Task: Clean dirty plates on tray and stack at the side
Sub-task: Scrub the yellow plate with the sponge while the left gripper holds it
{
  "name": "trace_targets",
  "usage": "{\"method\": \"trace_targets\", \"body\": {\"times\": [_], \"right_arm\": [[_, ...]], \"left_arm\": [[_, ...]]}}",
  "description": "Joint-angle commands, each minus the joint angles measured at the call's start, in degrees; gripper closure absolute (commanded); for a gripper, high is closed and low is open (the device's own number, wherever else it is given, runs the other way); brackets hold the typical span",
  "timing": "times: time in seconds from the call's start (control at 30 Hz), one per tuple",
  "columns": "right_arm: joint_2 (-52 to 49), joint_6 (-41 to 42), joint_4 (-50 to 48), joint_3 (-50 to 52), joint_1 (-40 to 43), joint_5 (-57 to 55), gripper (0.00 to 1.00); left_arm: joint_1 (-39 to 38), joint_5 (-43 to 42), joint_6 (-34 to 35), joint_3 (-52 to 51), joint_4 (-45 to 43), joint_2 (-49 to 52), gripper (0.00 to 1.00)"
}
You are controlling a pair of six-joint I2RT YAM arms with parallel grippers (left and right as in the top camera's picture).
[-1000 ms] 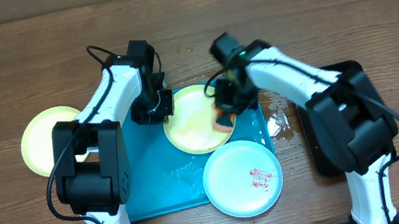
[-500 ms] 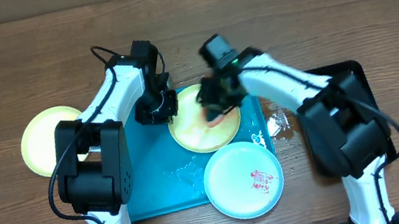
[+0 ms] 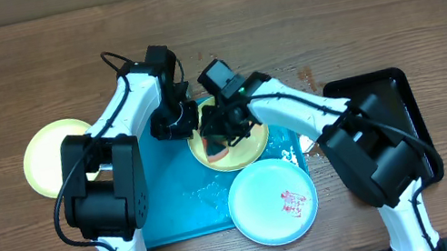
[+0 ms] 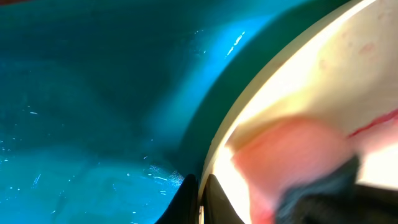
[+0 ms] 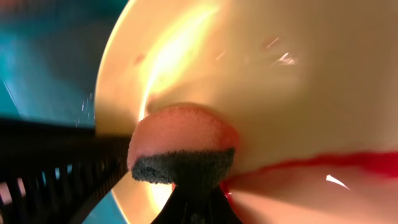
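A pale yellow-green plate [image 3: 246, 147] lies at the far end of the turquoise tray [image 3: 173, 204]. My left gripper [image 3: 186, 128] is shut on its left rim, and the thin fingers [image 4: 186, 198] pinch the edge [image 4: 214, 155] in the left wrist view. My right gripper [image 3: 221, 131] is shut on a pink sponge [image 3: 219, 151] with a dark scrub side [image 5: 183, 168], pressed on the plate's left part [image 5: 280, 74]. A red sauce streak [image 5: 323, 163] runs beside the sponge. A light-blue plate [image 3: 272, 200] with a red smear overhangs the tray's front right corner. Another yellow-green plate [image 3: 52, 157] sits on the table to the left.
A black tray [image 3: 388, 92] lies at the right, under my right arm. Water drops and a crumpled bit of clear film [image 3: 309, 140] lie between the two trays. Wet patches shine on the turquoise tray floor [image 4: 93, 124].
My right gripper has swept the sponge leftward across the yellow-green plate, close to my left gripper. The plate shifted slightly; my left gripper keeps hold of the rim.
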State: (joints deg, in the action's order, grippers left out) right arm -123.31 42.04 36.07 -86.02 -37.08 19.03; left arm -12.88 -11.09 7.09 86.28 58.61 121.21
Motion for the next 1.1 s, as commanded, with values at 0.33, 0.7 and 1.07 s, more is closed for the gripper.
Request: {"method": "trace_targets", "body": {"times": [0.33,0.7,1.07], "right_arm": [[-1.77,0.28,6.73,0.94,16.63,-5.40,0.96],[-1.77,-3.82,14.71,0.94,10.40,3.45,0.96],[-1.99,0.04,6.88,0.94,1.01,8.90,0.96]], "left_arm": [[0.50,3.78,0.22,-0.96,0.26,2.75,0.95],[0.50,3.69,0.63,-0.96,0.04,2.75,0.95],[0.50,3.52,0.63,-0.96,0.07,2.75,0.95]]}}
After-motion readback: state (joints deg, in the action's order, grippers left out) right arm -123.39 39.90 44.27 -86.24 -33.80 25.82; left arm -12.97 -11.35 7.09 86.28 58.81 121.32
